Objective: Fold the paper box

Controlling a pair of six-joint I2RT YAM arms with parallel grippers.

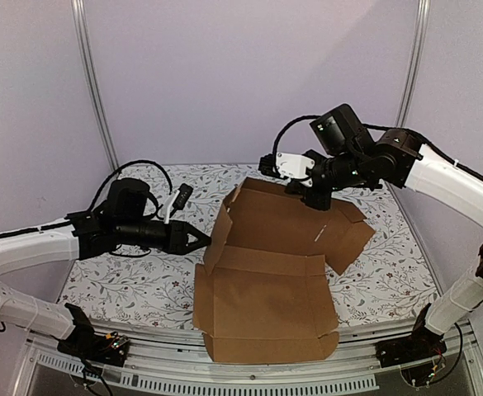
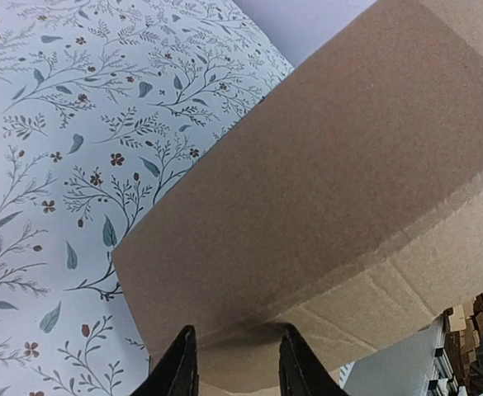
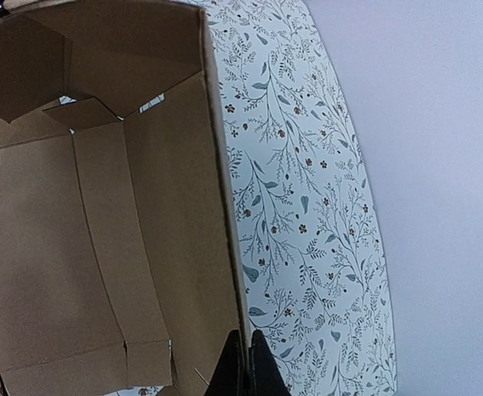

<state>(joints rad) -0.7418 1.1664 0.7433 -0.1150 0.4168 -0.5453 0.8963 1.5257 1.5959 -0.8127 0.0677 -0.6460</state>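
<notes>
The paper box point(image 1: 266, 289), plain brown cardboard, lies half folded in the middle of the table with its left side flap and back wall raised. My left gripper point(image 1: 200, 240) is at that left flap, its tips against the flap's outer face. In the left wrist view the flap point(image 2: 307, 181) fills about half the frame and the left gripper point(image 2: 237, 363) has its fingers apart, with nothing pinched between them. My right gripper point(image 1: 314, 200) is at the box's back wall. In the right wrist view it point(image 3: 247, 351) is shut on the wall's top edge, with the box's inside point(image 3: 76, 247) to the left.
A floral tablecloth point(image 1: 125, 280) covers the table. A metal rail point(image 1: 224, 371) runs along the near edge under the box's front flap. Upright frame posts point(image 1: 92, 82) and plain purple walls stand behind and to the sides.
</notes>
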